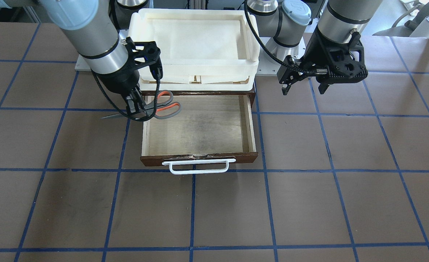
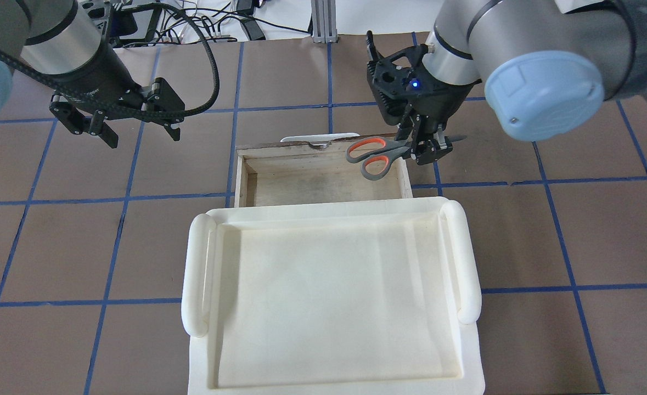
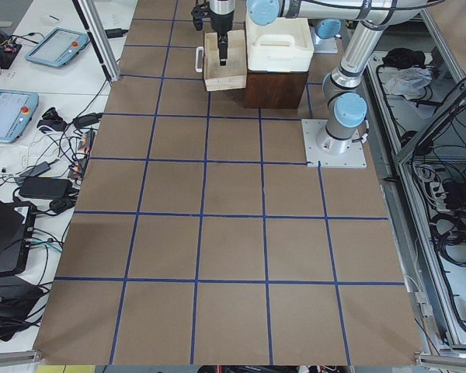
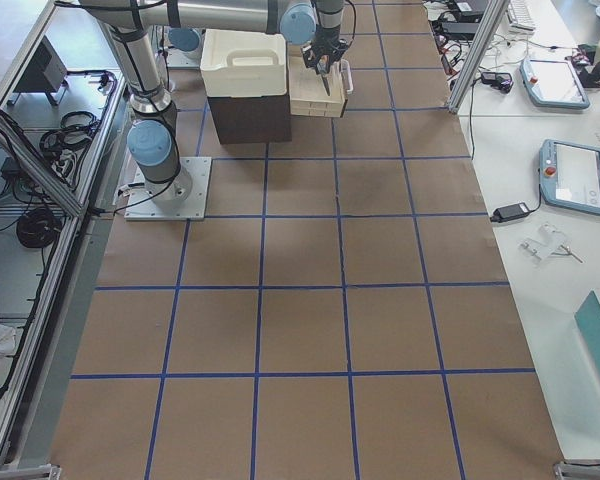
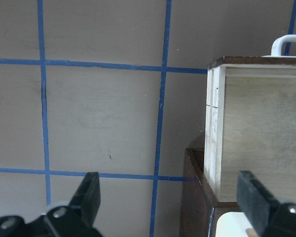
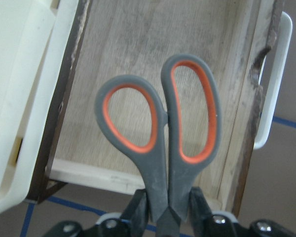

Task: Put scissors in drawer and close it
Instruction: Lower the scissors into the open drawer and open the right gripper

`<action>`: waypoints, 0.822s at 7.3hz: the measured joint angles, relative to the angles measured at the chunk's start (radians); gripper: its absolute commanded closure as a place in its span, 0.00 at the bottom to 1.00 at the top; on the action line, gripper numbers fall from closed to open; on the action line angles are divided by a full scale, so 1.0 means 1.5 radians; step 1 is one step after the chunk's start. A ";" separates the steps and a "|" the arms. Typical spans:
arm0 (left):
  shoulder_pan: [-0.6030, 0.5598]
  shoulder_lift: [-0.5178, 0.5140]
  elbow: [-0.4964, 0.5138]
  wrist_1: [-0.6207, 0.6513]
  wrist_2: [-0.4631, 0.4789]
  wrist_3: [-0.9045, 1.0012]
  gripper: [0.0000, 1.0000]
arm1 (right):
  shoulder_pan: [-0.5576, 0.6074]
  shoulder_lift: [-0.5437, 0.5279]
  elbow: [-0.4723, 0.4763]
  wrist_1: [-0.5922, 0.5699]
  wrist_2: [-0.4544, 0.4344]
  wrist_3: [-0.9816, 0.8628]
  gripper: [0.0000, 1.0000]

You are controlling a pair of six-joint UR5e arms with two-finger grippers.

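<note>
Scissors point(image 6: 163, 148) hang pinched in right gripper point(image 2: 426, 152), handles over drawer point(image 1: 199, 127); left gripper point(image 2: 143, 137) spread wide.

– What is the drawer point(image 1: 199, 127) showing?
– Pale matt plywood, scuffed grey. Its dark brown front point(image 1: 152, 160) is showing chips; the white handle point(image 6: 285, 59) is shining smooth.
– And the scissors point(image 6: 158, 173)?
– They are showing matt grey with orange lining. The tray point(image 2: 197, 274) is looking like smooth cream plastic.

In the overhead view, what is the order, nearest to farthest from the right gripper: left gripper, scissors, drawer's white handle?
1. The scissors, held in the right gripper itself.
2. The white handle, on the drawer front, to its left.
3. The left gripper, open, over the table's far left side.
</note>
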 measured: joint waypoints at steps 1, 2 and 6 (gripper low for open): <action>0.000 0.000 0.000 0.000 0.000 0.000 0.00 | 0.036 0.027 -0.002 -0.033 -0.003 0.027 0.96; 0.000 0.000 0.000 0.000 0.000 0.000 0.00 | 0.063 0.055 -0.003 -0.066 -0.005 0.052 0.96; -0.001 0.000 0.000 0.000 0.000 0.000 0.00 | 0.143 0.129 -0.012 -0.127 -0.020 0.169 0.93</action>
